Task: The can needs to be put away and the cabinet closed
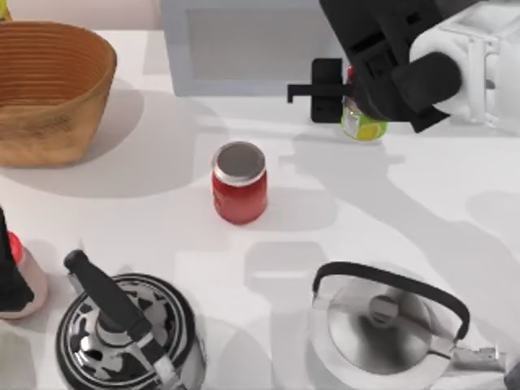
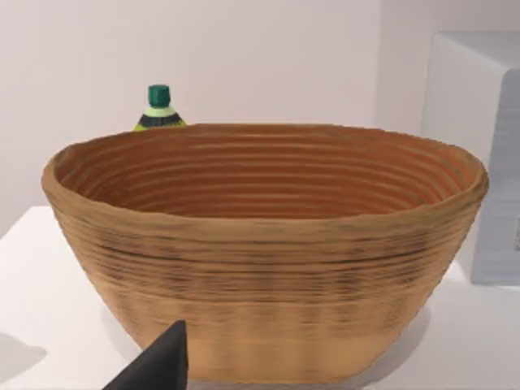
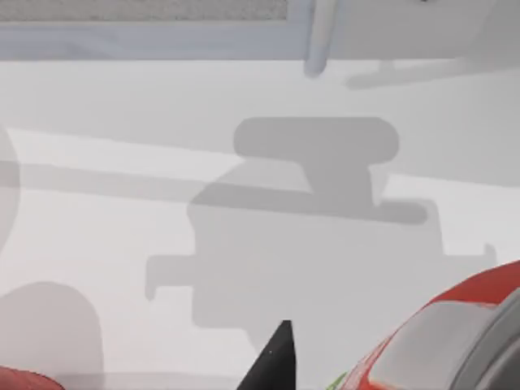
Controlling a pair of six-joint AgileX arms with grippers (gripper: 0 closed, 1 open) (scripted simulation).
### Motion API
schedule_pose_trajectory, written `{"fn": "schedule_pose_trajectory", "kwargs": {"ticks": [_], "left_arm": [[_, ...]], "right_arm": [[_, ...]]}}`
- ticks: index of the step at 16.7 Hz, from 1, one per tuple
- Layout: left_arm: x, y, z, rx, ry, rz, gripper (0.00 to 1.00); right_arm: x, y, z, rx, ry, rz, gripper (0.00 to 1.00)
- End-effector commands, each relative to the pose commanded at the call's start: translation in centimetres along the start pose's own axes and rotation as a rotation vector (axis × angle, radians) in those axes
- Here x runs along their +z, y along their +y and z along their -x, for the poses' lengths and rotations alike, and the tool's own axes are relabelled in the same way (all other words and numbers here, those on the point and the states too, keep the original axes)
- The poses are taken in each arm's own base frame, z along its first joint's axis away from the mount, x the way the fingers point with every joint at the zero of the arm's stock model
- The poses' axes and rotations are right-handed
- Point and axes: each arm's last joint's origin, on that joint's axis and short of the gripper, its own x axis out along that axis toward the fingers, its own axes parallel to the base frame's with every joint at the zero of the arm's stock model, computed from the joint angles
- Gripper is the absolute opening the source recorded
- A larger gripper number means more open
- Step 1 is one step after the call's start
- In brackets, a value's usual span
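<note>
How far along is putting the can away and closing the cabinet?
Early stage. Nothing looks finished: the can stands on the table before the cabinet. In hand: the right gripper is at the can. Left: stowing it and closing up. The left gripper faces the basket.

The top view looks down at a slant on the white table (image 1: 390, 203), taking in the basket (image 1: 49, 89) at its left and the cabinet (image 1: 244, 49) at the far edge. The left wrist view sits low and close, facing the basket (image 2: 260, 268) side-on, with a cabinet (image 2: 479, 154) corner and a bottle (image 2: 159, 110) behind; it shares basket and cabinet with the top view. The right wrist view hangs close above the table (image 3: 244, 203), facing the cabinet's lower edge (image 3: 146, 36), the can (image 3: 439, 341) very near the lens.
</note>
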Motion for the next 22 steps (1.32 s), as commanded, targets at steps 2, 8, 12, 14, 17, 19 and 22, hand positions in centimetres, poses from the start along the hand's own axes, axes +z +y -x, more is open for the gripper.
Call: {"fn": "schedule_pose_trajectory", "kwargs": {"ticks": [2, 8, 12, 14, 17, 19, 22], "left_arm": [[0.0, 0.0, 0.0, 0.000, 0.000, 0.000, 1.00], [0.0, 0.0, 0.0, 0.000, 0.000, 0.000, 1.00], [0.0, 0.0, 0.0, 0.000, 0.000, 0.000, 1.00], [0.0, 0.0, 0.0, 0.000, 0.000, 0.000, 1.00], [0.0, 0.0, 0.0, 0.000, 0.000, 0.000, 1.00], [0.0, 0.0, 0.0, 0.000, 0.000, 0.000, 1.00], [0.0, 0.0, 0.0, 0.000, 0.000, 0.000, 1.00]], "right_arm": [[0.2, -0.3, 0.7, 0.021, -0.022, -0.002, 0.00], [0.4, -4.8, 7.4, 0.185, -0.226, -0.019, 0.00], [-2.4, -10.8, 12.4, 0.274, -0.423, -0.024, 0.00], [-4.9, -13.9, 14.0, 0.285, -0.525, -0.024, 0.00], [-10.1, -18.0, 14.7, 0.249, -0.660, -0.020, 0.00], [-13.8, -19.8, 13.9, 0.198, -0.726, -0.014, 0.00], [-18.2, -21.6, 11.5, 0.107, -0.775, -0.004, 0.00]]}}
